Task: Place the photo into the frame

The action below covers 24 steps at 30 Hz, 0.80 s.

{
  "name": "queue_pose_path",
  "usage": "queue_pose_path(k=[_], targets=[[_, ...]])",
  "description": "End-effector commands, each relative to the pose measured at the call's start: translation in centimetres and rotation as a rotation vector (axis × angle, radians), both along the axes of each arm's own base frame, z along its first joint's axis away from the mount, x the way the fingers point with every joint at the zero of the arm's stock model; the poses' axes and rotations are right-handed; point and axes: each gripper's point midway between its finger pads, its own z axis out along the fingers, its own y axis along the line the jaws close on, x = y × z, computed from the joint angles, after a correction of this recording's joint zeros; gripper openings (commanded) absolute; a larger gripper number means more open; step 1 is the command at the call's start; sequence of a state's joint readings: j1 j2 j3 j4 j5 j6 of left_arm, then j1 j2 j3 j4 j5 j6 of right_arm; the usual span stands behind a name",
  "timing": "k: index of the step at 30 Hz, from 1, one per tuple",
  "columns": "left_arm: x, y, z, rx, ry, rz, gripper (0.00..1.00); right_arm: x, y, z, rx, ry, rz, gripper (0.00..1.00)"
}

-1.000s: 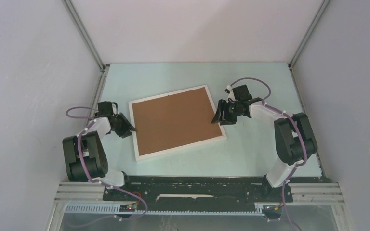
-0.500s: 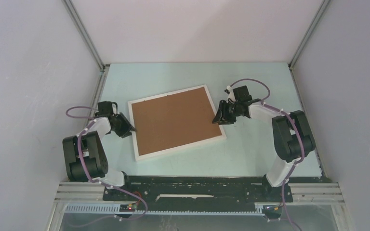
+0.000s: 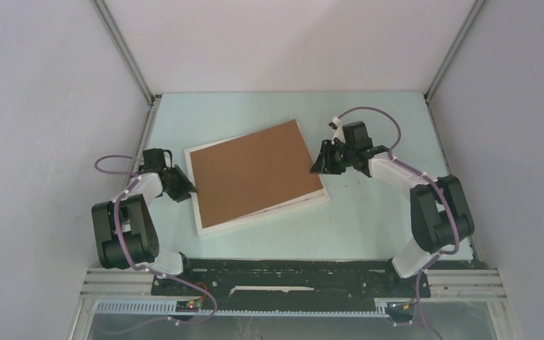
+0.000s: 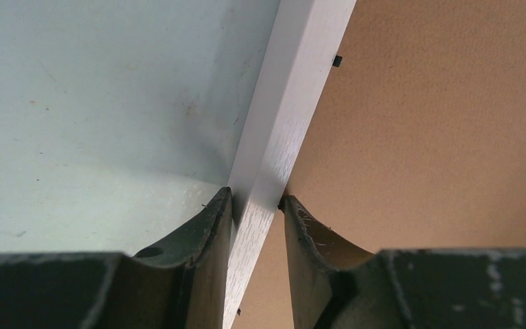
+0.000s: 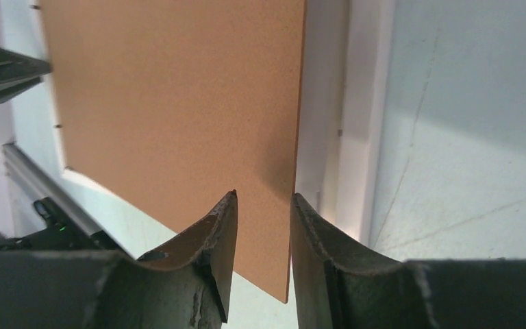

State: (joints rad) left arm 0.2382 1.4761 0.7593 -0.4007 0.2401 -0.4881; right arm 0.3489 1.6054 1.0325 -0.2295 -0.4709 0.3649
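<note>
Left gripper [image 4: 255, 199], right gripper [image 5: 263, 199]: narrow grip

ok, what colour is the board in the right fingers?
Plain brown board, no pattern; best in right wrist view.

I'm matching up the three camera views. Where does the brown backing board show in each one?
Top external: the brown backing board is at the picture's centre, its right side tilted up.
Left wrist: it fills the right side.
Right wrist: upper left to centre, its edge running down between the fingers of the right hand.
Shared landmark: the white frame beside the board, seen in all three views.
</note>
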Motion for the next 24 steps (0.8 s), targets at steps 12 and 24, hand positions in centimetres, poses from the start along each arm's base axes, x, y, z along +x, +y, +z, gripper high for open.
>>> queue_pose_path(k=[12,24], targets=[[-1.1,-2.2,-0.5,-0.057,0.025,-0.070,0.00,2.8,2.8,-6.3,-0.136,-0.066,0.002,0.47],[-1.0,-2.6,-0.3,-0.055,0.021,-0.087,0.00,3.3,7.6,1.4,0.098,-0.226,0.106,0.35]])
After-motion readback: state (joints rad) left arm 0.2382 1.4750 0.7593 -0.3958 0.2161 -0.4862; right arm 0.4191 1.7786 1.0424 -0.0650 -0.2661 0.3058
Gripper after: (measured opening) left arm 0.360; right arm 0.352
